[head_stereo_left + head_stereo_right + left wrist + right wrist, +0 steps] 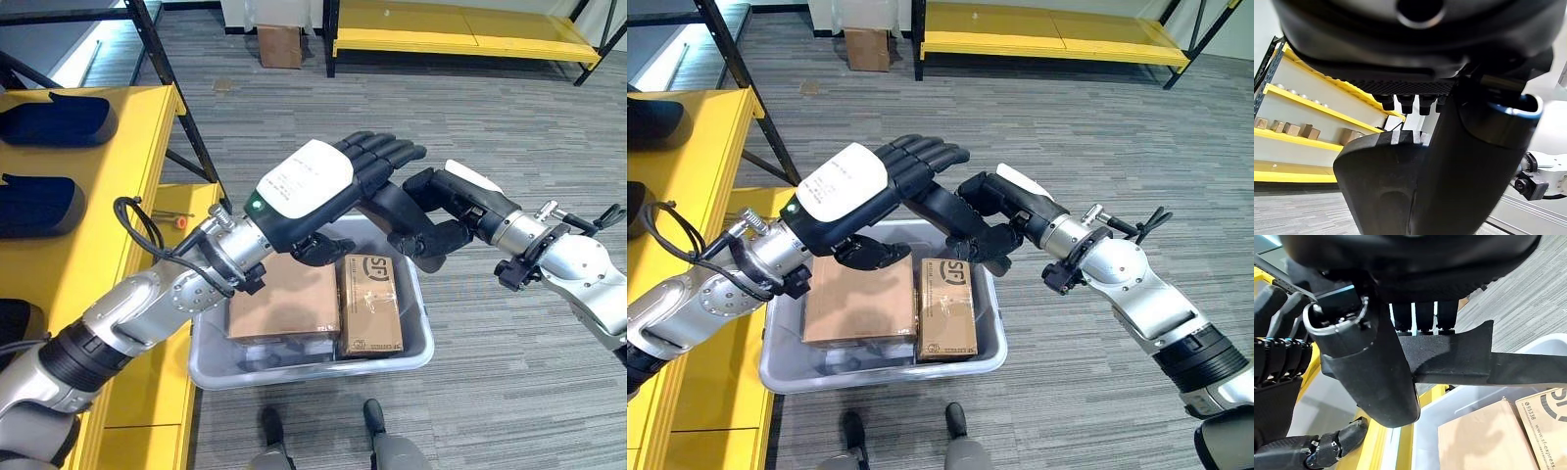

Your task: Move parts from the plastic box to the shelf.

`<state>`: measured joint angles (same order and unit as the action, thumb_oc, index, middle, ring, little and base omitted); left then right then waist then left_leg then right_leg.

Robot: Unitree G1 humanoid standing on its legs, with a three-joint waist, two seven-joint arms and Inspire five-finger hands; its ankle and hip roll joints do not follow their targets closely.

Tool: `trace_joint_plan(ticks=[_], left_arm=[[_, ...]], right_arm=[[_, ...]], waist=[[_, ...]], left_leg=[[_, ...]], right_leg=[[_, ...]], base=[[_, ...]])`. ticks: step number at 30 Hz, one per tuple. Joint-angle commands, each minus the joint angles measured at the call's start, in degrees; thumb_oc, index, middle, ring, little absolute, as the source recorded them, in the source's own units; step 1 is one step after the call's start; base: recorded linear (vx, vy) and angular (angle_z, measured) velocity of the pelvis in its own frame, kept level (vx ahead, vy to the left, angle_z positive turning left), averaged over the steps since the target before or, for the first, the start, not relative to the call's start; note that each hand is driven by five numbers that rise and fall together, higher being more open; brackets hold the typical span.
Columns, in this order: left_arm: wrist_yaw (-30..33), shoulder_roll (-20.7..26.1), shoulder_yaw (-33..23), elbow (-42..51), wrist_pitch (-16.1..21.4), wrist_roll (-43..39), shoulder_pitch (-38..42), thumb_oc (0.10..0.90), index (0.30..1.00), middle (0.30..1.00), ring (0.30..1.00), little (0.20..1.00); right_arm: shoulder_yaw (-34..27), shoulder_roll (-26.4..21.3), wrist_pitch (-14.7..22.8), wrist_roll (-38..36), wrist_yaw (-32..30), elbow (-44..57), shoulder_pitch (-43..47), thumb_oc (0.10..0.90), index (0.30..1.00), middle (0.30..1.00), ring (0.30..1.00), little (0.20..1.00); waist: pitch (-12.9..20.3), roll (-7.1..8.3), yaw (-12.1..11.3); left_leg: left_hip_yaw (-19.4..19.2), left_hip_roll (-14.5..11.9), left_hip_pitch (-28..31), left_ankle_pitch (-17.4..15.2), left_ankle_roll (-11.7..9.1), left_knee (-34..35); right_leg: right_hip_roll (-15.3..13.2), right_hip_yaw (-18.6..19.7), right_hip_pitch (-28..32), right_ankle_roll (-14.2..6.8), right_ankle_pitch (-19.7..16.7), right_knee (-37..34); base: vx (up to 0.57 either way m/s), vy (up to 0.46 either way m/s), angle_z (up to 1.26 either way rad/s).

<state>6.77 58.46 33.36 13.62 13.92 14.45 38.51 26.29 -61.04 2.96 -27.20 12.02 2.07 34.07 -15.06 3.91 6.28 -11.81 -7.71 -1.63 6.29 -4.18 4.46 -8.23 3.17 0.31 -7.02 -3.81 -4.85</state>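
Black flat angular part (950,217) gripped by right hand, left hand (877,186) open beside it; above grey plastic box (989,343).

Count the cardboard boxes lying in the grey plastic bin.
2 show. A wide plain cardboard box lies on the left side of the grey plastic bin; a narrower printed box lies beside it on the right. More may be hidden underneath them.

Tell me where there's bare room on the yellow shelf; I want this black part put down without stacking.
The yellow shelf has bare surface along its front edge, right of the two dark blue parts; its lower tier, beside the grey plastic box, looks open too. Above the cardboard boxes it is crowded: the open left hand is beside the black part in the right hand.
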Motion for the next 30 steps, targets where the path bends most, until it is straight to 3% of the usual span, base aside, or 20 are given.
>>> trace_joint_plan(ticks=[1,4,5,6,7,8,9,30], left_arm=[[2.7,-5.0,2.0,-4.7,2.0,1.0,4.1,0.900,1.000,1.000,1.000,1.000],[2.8,-5.0,2.1,-4.9,2.0,1.1,4.4,0.900,1.000,1.000,1.000,1.000],[2.8,-5.2,2.1,-5.2,2.0,0.9,4.3,0.849,0.929,0.929,0.929,0.929],[2.8,-5.1,2.2,-5.4,2.0,1.0,4.4,0.722,0.750,0.750,0.750,0.750],[2.8,-5.1,2.3,-5.4,2.0,0.9,4.4,0.527,0.478,0.478,0.478,0.478],[2.8,-5.1,2.3,-5.4,2.0,0.9,4.5,0.447,0.366,0.366,0.366,0.366],[2.7,-5.1,2.3,-5.4,1.9,1.0,4.5,0.400,0.300,0.300,0.300,0.300],[3.3,-6.5,2.0,-7.0,1.8,1.5,4.3,0.400,0.300,0.300,0.300,0.300]], right_arm=[[1.3,2.5,6.1,-2.6,-2.9,0.9,6.4,0.400,0.300,0.300,0.300,0.300],[1.1,2.6,6.2,-2.5,-3.1,0.7,6.5,0.400,0.300,0.300,0.300,0.300],[1.0,2.8,6.1,-2.5,-3.2,0.6,6.4,0.400,0.300,0.300,0.300,0.300],[0.9,2.7,6.1,-2.3,-3.4,0.4,6.3,0.400,0.300,0.300,0.300,0.300],[0.8,2.6,6.0,-2.4,-3.3,0.5,6.3,0.400,0.300,0.300,0.300,0.300],[0.8,2.6,6.0,-2.4,-3.3,0.5,6.3,0.400,0.300,0.300,0.300,0.300],[0.8,2.7,6.0,-2.3,-3.3,0.5,6.3,0.400,0.300,0.300,0.300,0.300],[-0.2,3.2,6.5,-2.0,-3.8,0.3,6.2,0.400,0.300,0.300,0.300,0.300]], waist=[[13.6,0.29,0.0],[13.6,0.34,0.0],[13.6,0.35,0.0],[13.6,0.29,0.1],[13.6,0.28,0.1],[13.6,0.29,0.1],[13.6,0.28,0.1],[13.8,0.06,0.3]], left_leg=[[-2.8,-6.2,2.9,-2.9,-3.9,0.5],[-2.8,-6.2,2.8,-2.9,-3.9,0.5],[-2.7,-6.2,2.8,-2.9,-3.8,0.5],[-2.8,-6.2,2.8,-2.9,-3.9,0.5],[-2.7,-6.2,2.8,-2.9,-3.9,0.5],[-2.7,-6.2,2.8,-2.9,-3.9,0.5],[-2.7,-6.2,2.8,-2.9,-3.8,0.5],[-2.7,-6.1,3.0,-3.1,-3.8,0.5]], right_leg=[[-3.6,-1.3,2.5,-4.6,2.8,-0.2],[-3.5,-1.3,2.4,-4.6,2.8,-0.2],[-3.5,-1.3,2.4,-4.5,2.8,-0.2],[-3.5,-1.3,2.4,-4.5,2.8,-0.2],[-3.5,-1.3,2.4,-4.5,2.8,-0.2],[-3.5,-1.3,2.4,-4.5,2.8,-0.2],[-3.6,-1.3,2.3,-4.5,2.8,-0.2],[-3.7,-1.4,2.6,-4.5,3.0,-0.2]], base=[[0.00,0.000,0.00],[0.00,0.000,0.00],[0.00,0.000,0.00],[0.00,0.000,0.00],[0.00,0.000,0.00],[0.00,0.000,0.00],[0.00,0.000,0.00],[0.00,0.000,0.00]])
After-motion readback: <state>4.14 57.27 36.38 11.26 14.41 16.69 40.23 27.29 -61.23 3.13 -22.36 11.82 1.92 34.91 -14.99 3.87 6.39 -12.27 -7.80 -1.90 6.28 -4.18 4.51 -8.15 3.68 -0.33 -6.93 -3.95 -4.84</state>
